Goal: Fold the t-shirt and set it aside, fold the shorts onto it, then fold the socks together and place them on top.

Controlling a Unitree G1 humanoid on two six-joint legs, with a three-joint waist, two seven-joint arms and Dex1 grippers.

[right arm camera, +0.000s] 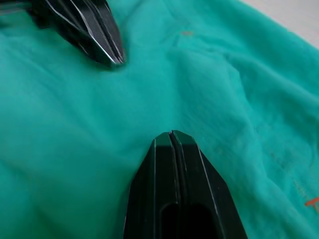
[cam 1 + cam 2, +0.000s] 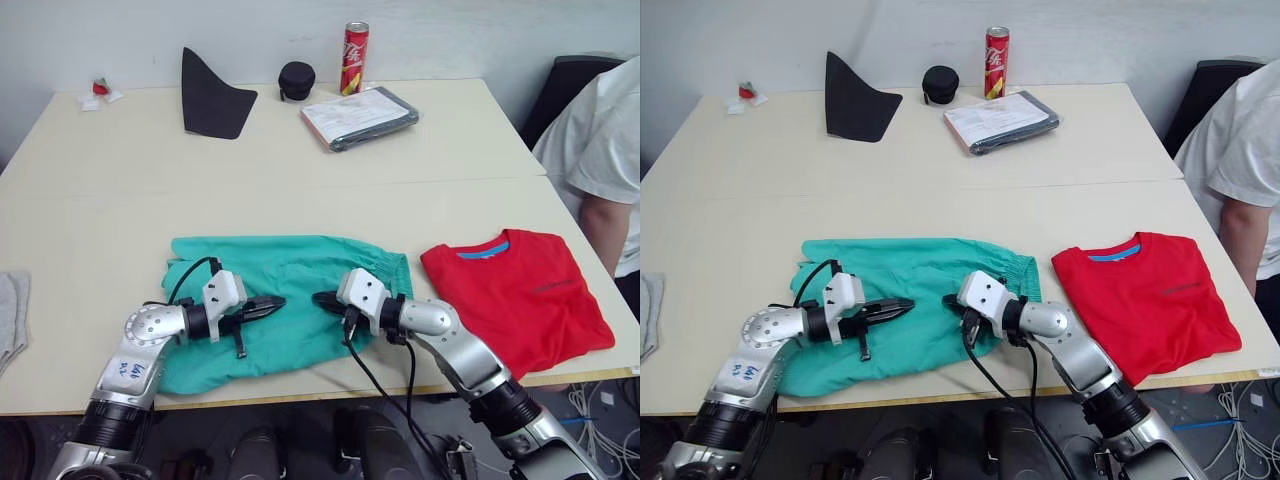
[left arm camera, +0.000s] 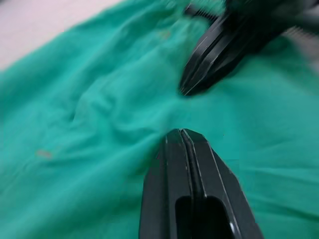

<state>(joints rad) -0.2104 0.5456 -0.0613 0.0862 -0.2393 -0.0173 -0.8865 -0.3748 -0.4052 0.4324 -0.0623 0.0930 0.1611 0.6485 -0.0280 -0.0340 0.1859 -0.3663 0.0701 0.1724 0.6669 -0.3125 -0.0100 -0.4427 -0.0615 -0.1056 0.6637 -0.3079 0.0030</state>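
Observation:
The teal-green shorts lie spread flat near the table's front edge, waistband to the right. Both grippers hover low over their middle, tips pointing at each other a small gap apart. My left gripper is shut with no cloth between its fingers, and so is my right gripper. The wrist views show each closed tip, left and right, just above the green fabric. The red t-shirt lies folded to the right of the shorts. A light grey sock shows at the table's left edge.
At the back of the table stand a black pointed fabric piece, a round black case, a red can and a wrapped packet. A person in a white shirt sits at the right side.

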